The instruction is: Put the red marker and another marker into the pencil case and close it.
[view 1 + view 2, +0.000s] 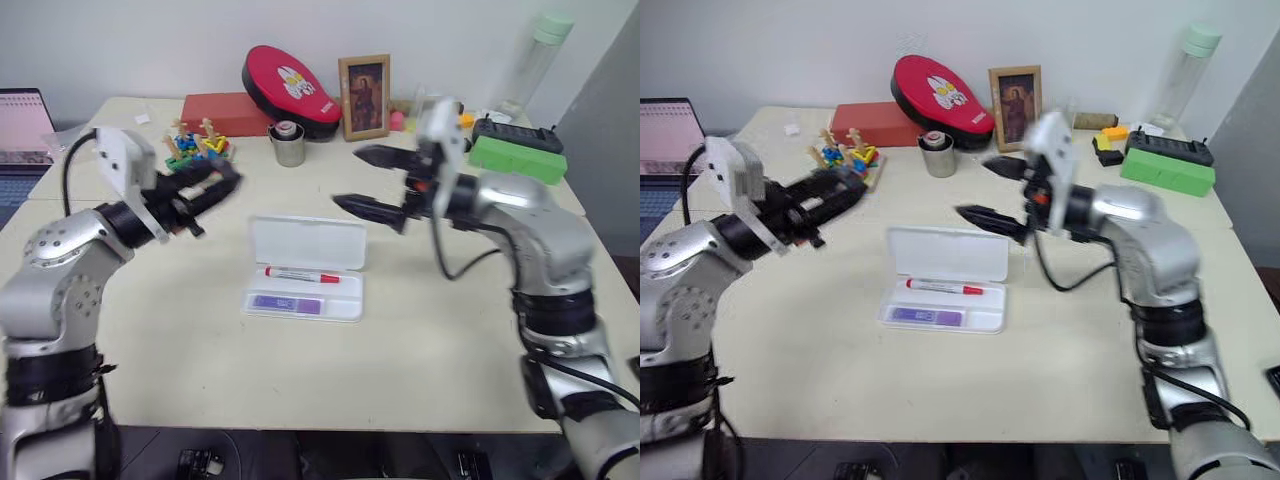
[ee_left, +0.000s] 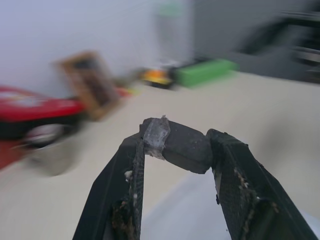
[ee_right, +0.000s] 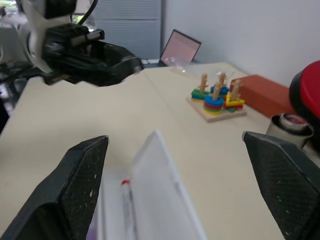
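1. Open on the table (image 1: 420, 360), the pencil case (image 1: 305, 268) holds the red marker (image 1: 302, 275) and lavender marker (image 1: 286, 303).
2. Left claw (image 1: 222, 183), closed on a small dark object, hangs up-left of it.
3. Right claw (image 1: 362, 181), spread wide, hangs above its lid's right end.

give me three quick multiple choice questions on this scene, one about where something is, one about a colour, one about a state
1. Where is the red marker?
A. in the open pencil case
B. beside the metal cup
C. in the left gripper

2. What colour is the box at the table's far right?
A. blue
B. green
C. white

3. How is the right gripper?
A. shut on a marker
B. shut, empty
C. open, empty

Answers:
1. A, it lies in the tray, with the purple marker in front of it.
2. B, it is bright green.
3. C, its fingers stand wide apart above the case with nothing between them.
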